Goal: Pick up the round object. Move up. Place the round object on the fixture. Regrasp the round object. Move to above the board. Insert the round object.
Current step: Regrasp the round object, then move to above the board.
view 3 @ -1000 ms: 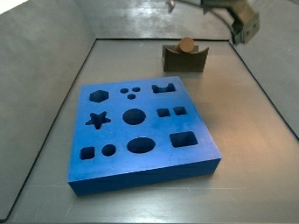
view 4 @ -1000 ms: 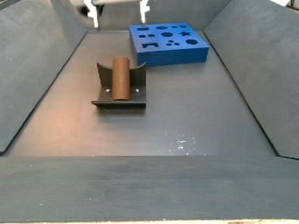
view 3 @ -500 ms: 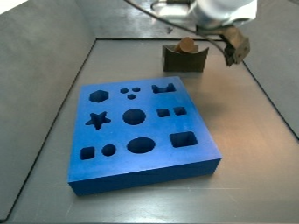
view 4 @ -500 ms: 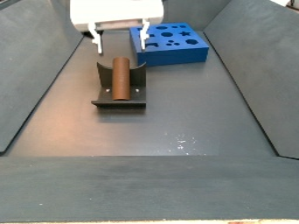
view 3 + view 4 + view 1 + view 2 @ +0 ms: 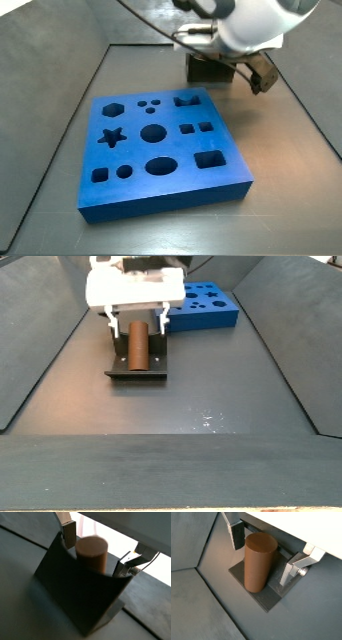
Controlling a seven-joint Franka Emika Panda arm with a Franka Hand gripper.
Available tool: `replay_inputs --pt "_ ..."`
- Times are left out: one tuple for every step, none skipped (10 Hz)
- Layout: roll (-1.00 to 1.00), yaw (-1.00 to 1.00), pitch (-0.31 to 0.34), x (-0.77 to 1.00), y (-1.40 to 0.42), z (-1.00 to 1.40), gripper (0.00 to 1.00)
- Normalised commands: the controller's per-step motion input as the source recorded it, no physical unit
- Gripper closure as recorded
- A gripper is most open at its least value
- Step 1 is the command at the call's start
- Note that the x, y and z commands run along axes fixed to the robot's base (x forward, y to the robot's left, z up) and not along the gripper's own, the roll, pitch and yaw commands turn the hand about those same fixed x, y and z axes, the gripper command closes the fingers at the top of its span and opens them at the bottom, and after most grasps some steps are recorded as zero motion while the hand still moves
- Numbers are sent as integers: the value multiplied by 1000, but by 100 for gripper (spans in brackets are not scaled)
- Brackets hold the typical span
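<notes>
One peg, one cradle, one target slab, listed left to right in a side view: the board (image 5: 163,150), blue, lies flat on the floor with its shaped holes all vacant; the fixture (image 5: 207,70) stands well apart from it toward the far wall, largely masked by the gripper (image 5: 227,68). Round object (image 5: 135,344): rests tilted in the fixture's notch, long axis sloping up toward the board, one end face toward the camera and the far end toward the board (image 5: 193,304). Gripper (image 5: 264,553): jaws spread, one silver finger (image 5: 236,534) at either flank of the round object (image 5: 258,562), neither pad visibly touching; nothing held. Risk, as a judgement: the fingers sit near the far end of the peg, so closing there could tip it or drag it along the notch; a fingertip descending off-centre might strike the fixture wall. Round object (image 5: 91,553) and fixture (image 5: 79,592) confirm the straddle.
</notes>
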Motion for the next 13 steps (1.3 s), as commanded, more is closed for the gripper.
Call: replay_inputs --pt "79 -27 18 27 5 -185 0" --pt "82 -24 18 8 4 -168 0" --pt "81 -16 18 8 4 -167 0" --pt "0 0 0 0 0 -833 100" --pt "-595 -236 510 -165 -245 1000 100" --pt "-592 -223 512 -165 -244 1000 100" --pt "-552 -124 499 -165 -238 1000 100" --pt "-409 28 449 -159 -208 1000 100" --pt "-330 104 416 -153 -207 1000 100" --pt "-191 165 345 -149 -201 1000 100" --pt "-151 187 296 -145 -198 1000 100" --pt "-100 210 169 -138 -185 1000 100" --pt "-92 209 121 -136 -181 1000 100"
